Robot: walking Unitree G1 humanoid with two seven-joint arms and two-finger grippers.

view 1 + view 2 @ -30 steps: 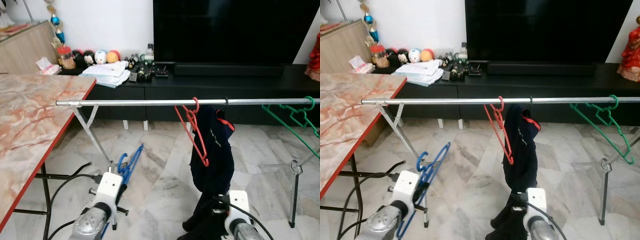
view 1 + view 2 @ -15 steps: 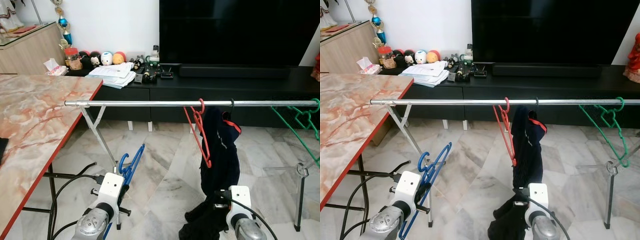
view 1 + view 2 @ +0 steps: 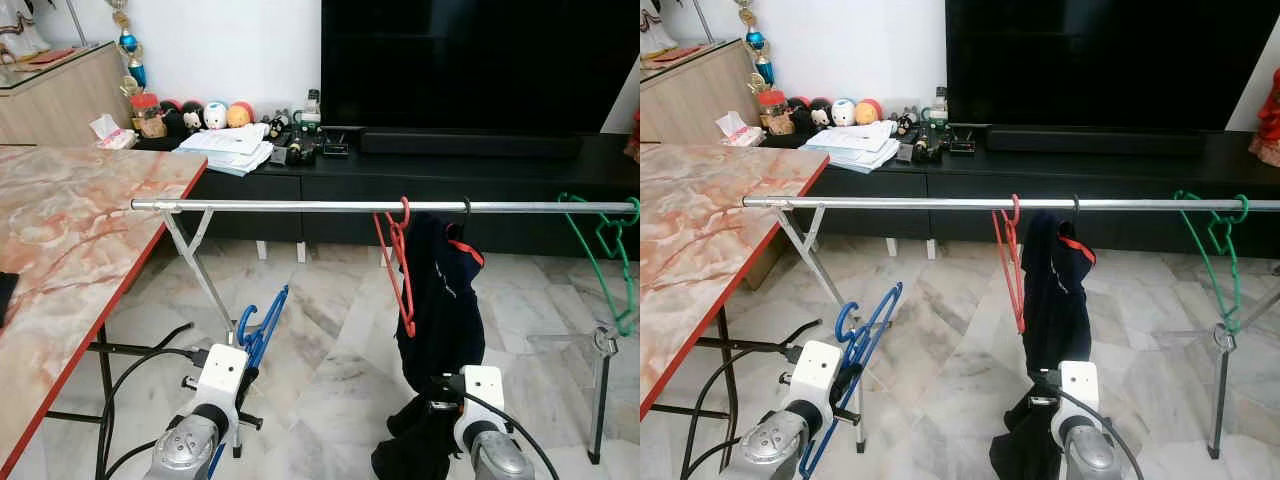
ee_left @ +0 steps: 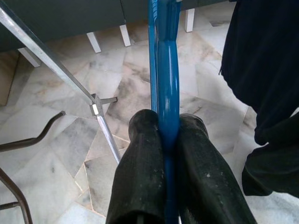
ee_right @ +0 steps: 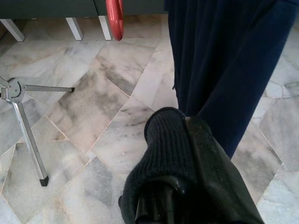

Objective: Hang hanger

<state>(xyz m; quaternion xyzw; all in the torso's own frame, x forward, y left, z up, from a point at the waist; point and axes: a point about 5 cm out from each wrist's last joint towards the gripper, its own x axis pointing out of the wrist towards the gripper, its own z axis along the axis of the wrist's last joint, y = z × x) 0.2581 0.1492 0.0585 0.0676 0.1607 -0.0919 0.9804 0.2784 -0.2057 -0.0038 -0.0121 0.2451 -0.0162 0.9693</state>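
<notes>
**One blue hanger is not hung yet**

One blue hanger is pinched between the two black fingers of the left gripper — low down, well under the metal rail. It has to be lifted up and its hook put over the rail. A bare part of the rail can be seen above it.

Already on the rail are a red hanger, a dark shirt and a green hanger. The right gripper is closed on a bit of dark cloth. No boxes or bins are seen.
</notes>
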